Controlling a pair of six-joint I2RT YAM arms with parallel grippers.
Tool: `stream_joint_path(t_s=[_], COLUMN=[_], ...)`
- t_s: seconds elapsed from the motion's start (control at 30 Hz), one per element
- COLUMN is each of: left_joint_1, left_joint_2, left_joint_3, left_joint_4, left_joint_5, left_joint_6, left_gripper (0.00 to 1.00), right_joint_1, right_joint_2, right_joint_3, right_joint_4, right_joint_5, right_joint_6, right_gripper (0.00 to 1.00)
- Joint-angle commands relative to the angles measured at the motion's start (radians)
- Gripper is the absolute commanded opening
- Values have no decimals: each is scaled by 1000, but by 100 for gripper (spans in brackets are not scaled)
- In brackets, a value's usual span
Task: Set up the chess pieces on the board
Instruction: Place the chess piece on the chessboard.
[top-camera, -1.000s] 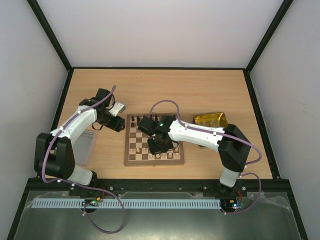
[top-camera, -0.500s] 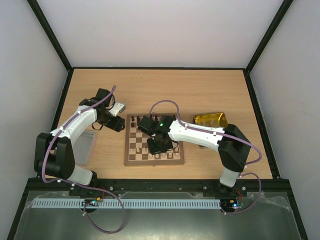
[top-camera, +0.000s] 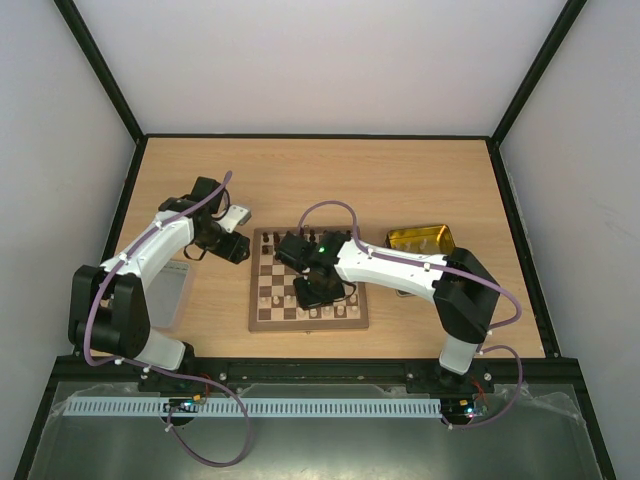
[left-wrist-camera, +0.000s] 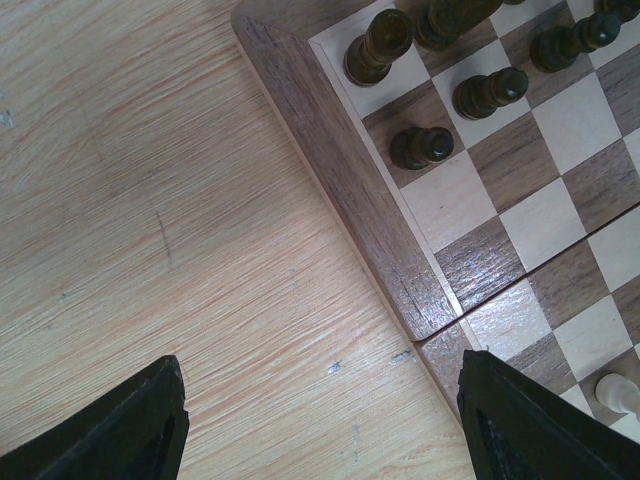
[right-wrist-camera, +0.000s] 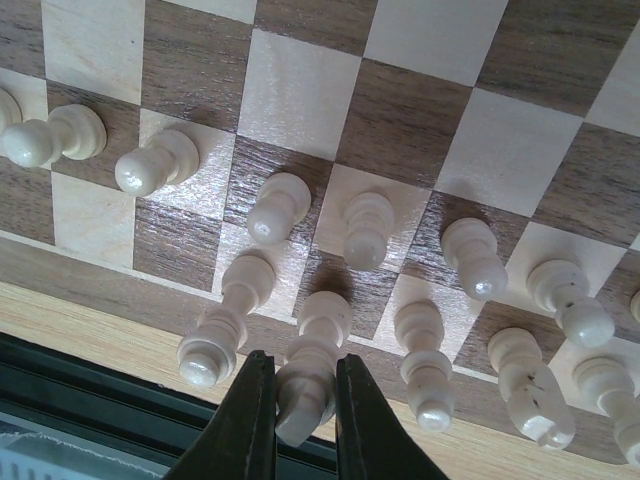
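The right gripper pinches 1 cream piece at the near row of the board; next, I think, it must release it upright. The left gripper is spread.

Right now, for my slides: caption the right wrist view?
Right jaws closed on a cream piece at the edge of the board.

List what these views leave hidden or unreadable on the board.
- Top view: right arm covers the board's centre; chess pieces too small to identify.
- Left wrist: frame edges cut off the board beyond one corner.
- Right wrist: fingers hide part of the cream piece's head.
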Motion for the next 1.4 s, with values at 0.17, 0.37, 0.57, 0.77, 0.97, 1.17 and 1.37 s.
stream_joint_path(t_s=[0.17,0.37,0.57,0.77,0.97,1.17,1.37], left_joint_1=[-2,-2,-2,-2,-2,-3,-3], left_joint_2=[11,14,19,24,26,28,29], left_joint_3=[-9,-9,-10,-10,-9,-9,-9], left_joint_4=[-12,-12,-11,-12,-11,-10,-10], left_joint_5=[-2,0,1,5,5,8,7], left_joint_6=[-5,-4,-4,-3,-3,-3,-4], left_gripper=[75,75,75,75,75,75,75], right_joint_1=[9,9,9,9,9,9,9], right_joint_2=[17,21,25,28,30,32,33], right_joint_3=[-3,4,8,13,23,29,28], right_joint_4=[5,-3,-11,-17,-25,-30,-30], right_joint_5=[3,9,15,23,32,40,40], right_joint_6=[-7,-7,-9,-9,-7,-6,-5], right_gripper=[2,2,2,2,2,2,2])
